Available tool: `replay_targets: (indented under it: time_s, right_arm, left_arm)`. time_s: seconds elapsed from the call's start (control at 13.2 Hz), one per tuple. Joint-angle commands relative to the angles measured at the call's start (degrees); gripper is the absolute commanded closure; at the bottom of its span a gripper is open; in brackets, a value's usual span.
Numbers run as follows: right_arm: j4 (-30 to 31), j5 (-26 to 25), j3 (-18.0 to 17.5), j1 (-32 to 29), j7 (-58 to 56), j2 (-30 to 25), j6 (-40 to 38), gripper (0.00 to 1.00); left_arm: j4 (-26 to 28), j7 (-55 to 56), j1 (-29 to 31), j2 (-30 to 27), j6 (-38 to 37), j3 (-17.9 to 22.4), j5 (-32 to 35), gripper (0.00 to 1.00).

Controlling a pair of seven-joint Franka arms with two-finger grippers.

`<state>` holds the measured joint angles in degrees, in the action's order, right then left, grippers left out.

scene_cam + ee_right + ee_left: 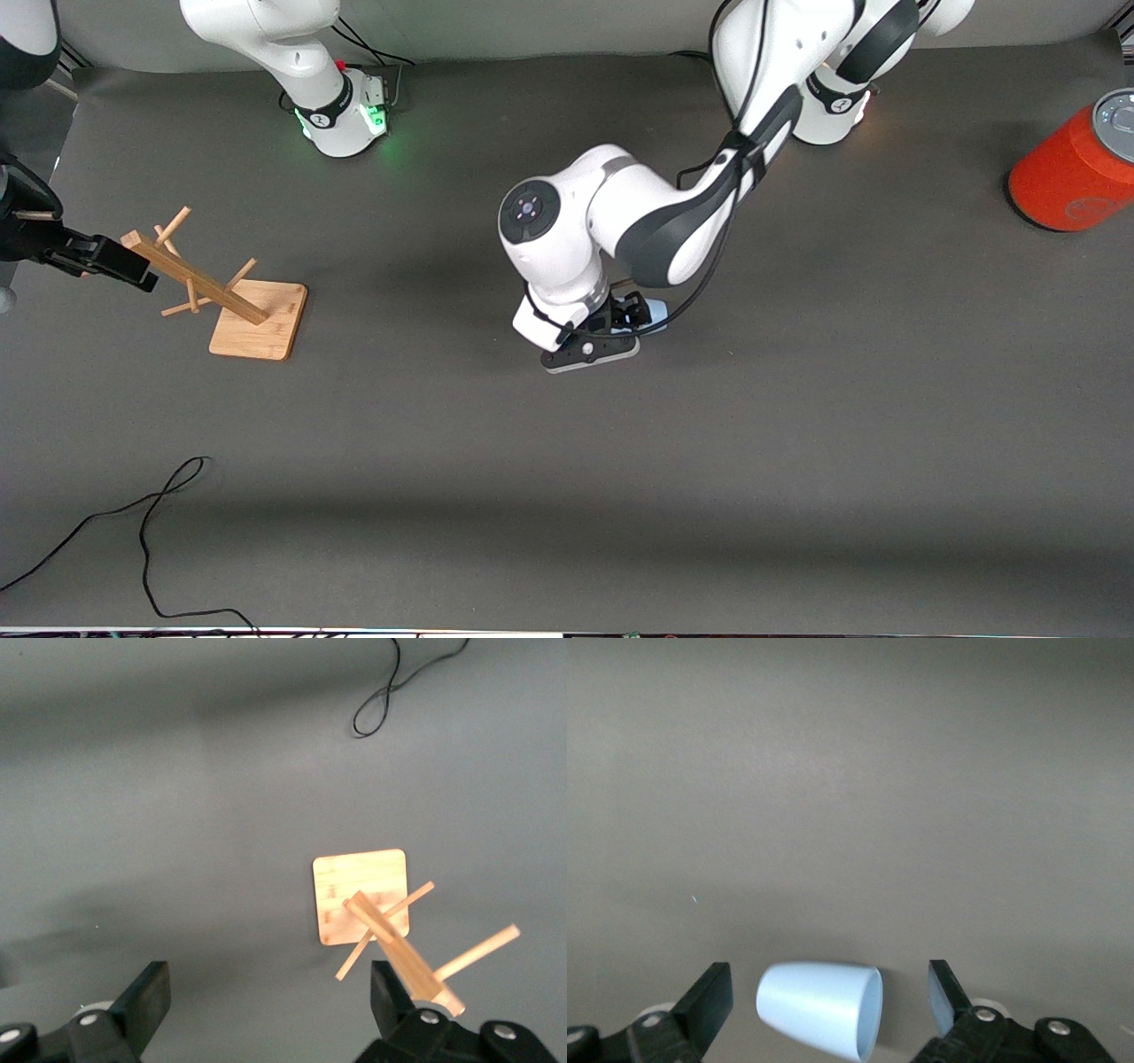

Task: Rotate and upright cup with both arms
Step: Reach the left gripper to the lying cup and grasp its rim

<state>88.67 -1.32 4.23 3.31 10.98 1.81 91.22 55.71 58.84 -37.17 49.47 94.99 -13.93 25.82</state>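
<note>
Front view shows the left arm bent down in the middle of the frame, with the left end effector (631,321) well above the tabletop (797,443). Only a tiny bit of the cup (656,309) peeks out from under it there. In the left wrist view, at the bottom middle of the frame, the cup (821,1008) lies on its side on the tabletop, with its open mouth toward one finger and its narrow base toward the other. The left end effector (828,1005) is spread wide above the cup, and neither finger touches it. It sits like that, I think, so it can squeeze the cup and lift it.

The right end effector (97,257) waits at the middle left of the front view, up over a wooden rack (232,297). Its fingers are wide apart too, and hold nothing. It looks ready to help once the cup comes its way. An orange can (1076,168) stands at the upper right.
</note>
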Motion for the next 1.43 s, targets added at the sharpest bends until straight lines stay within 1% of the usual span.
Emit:
replay_targets:
  time_s: [0.0,0.08,0.15,0.45,0.68,0.83,0.91,0.98,1.06,1.13,1.21,1.28,1.36]
  right_arm:
    - [1.8,1.0,-4.4,-4.8,-4.8,-1.5,1.9,0.0]
    - [1.9,1.0,-4.3,-4.8,-6.8,-1.5,2.7,0.0]
    - [1.8,0.9,-4.1,-4.9,-9.1,-1.2,2.9,0.0]
    - [1.6,1.0,-3.1,-4.9,-9.9,-1.1,2.8,0.0]
    - [1.6,1.0,-3.1,-4.6,-9.8,-1.5,2.3,0.0]
    - [1.5,1.0,-3.0,-4.1,-9.8,-1.5,2.2,0.0]
    - [1.5,1.0,-2.4,-2.9,-9.8,-1.6,2.2,0.0]
    - [1.6,1.0,-0.7,-1.7,-9.8,-1.6,2.2,0.0]
    - [1.6,1.0,-0.4,-1.6,-9.8,-1.6,2.2,0.0]
    - [1.7,1.0,-0.4,-1.6,-9.8,-1.6,2.2,0.0]
    - [1.7,1.0,-0.4,-1.6,-9.8,-1.6,2.2,0.0]
    - [1.7,1.0,-0.4,-1.5,-9.8,-1.6,2.2,0.0]
    - [1.7,1.0,-0.4,-1.4,-9.8,-1.6,2.1,0.0]
  left_arm:
    - [-1.1,-1.1,-3.6,4.0,-1.1,1.4,4.4,0.02]
    - [-0.3,-1.6,-4.0,4.7,-1.7,1.4,6.4,0.02]
    - [1.4,-3.0,-4.4,4.8,-1.7,1.4,7.0,0.02]
    - [7.3,-5.4,-5.8,5.2,-2.0,1.4,10.6,0.05]
    - [8.3,-6.5,-6.3,5.9,-3.3,1.4,11.6,0.07]
    - [8.6,-7.4,-6.6,5.9,-5.5,1.4,11.7,0.08]
    - [8.7,-8.7,-6.9,5.9,-6.7,1.4,11.7,0.13]
    - [8.9,-10.2,-7.3,6.0,-7.4,1.4,12.0,0.18]
    - [9.1,-11.4,-7.5,6.0,-7.5,1.4,12.4,0.32]
    - [9.1,-12.3,-7.4,6.0,-7.6,1.4,12.7,0.57]
    - [9.1,-13.2,-7.4,6.0,-8.2,1.4,12.8,0.93]
    - [9.1,-13.8,-7.4,6.0,-8.3,1.4,13.3,1.0]
    - [9.1,-14.1,-7.3,6.0,-8.4,1.4,13.4,1.0]
